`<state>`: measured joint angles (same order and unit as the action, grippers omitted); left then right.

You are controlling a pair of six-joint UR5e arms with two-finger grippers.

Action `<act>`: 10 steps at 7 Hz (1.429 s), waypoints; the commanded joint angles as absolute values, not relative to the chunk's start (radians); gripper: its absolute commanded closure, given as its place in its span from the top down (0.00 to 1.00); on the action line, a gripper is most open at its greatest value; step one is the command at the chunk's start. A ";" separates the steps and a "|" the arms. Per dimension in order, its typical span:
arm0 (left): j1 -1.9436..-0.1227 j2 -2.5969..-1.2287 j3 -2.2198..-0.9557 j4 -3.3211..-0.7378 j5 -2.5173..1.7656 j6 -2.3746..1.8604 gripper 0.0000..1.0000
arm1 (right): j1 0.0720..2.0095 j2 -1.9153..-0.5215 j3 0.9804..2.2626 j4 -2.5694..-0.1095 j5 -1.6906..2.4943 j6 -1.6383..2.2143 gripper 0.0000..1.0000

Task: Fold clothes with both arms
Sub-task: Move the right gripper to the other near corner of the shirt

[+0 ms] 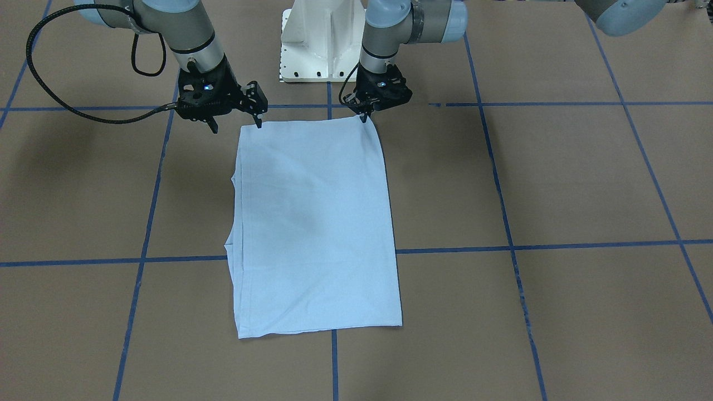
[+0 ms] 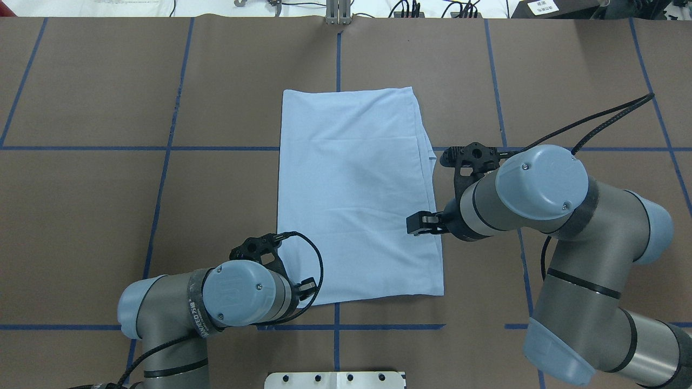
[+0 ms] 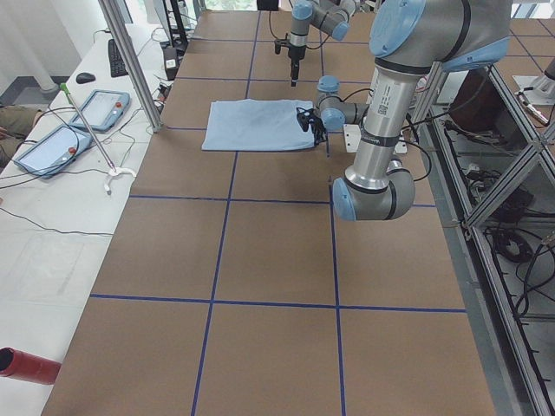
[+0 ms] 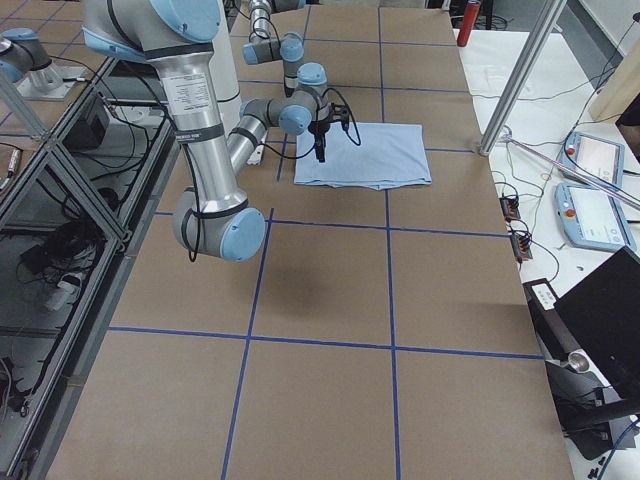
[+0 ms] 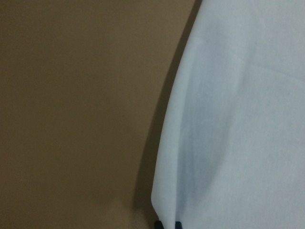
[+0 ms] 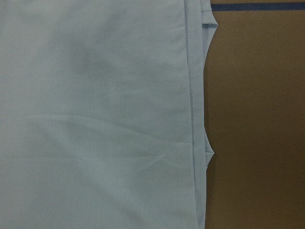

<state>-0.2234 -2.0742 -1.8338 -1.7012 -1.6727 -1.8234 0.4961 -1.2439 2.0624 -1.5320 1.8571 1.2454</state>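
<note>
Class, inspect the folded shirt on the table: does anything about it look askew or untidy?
Nearly neat. On the T-shirt, the edge on the robot's right is not flush: inner layers poke out past it in two spots.

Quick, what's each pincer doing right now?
Left pincer: closed, pinching a corner of the T-shirt.
Right pincer: open, holding nothing.

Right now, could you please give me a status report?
Left claw pinching a T-shirt corner. Right claw open at other corner. T-shirt folded, flat. No obstruction seen.
</note>
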 commanded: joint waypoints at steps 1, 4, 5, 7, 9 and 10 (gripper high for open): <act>-0.222 -2.078 -1.882 -1.668 -1.680 -1.812 0.00 | 0.402 -1.226 2.059 -1.522 1.845 1.616 1.00; -0.222 -2.077 -1.908 -1.664 -1.680 -1.812 0.00 | 0.267 -1.227 1.985 -1.522 1.680 1.891 1.00; -0.222 -2.077 -1.908 -1.666 -1.680 -1.810 0.00 | 0.258 -1.224 1.976 -1.522 1.677 1.894 1.00; -0.222 -2.075 -1.901 -1.667 -1.680 -1.810 0.00 | 0.256 -1.229 1.954 -1.520 1.677 1.893 1.00; -0.222 -2.079 -1.905 -1.669 -1.681 -1.810 0.00 | 0.261 -1.242 1.954 -1.520 1.672 1.891 1.00; -0.222 -2.080 -1.905 -1.669 -1.681 -1.810 0.00 | 0.259 -1.243 1.953 -1.520 1.671 1.894 1.00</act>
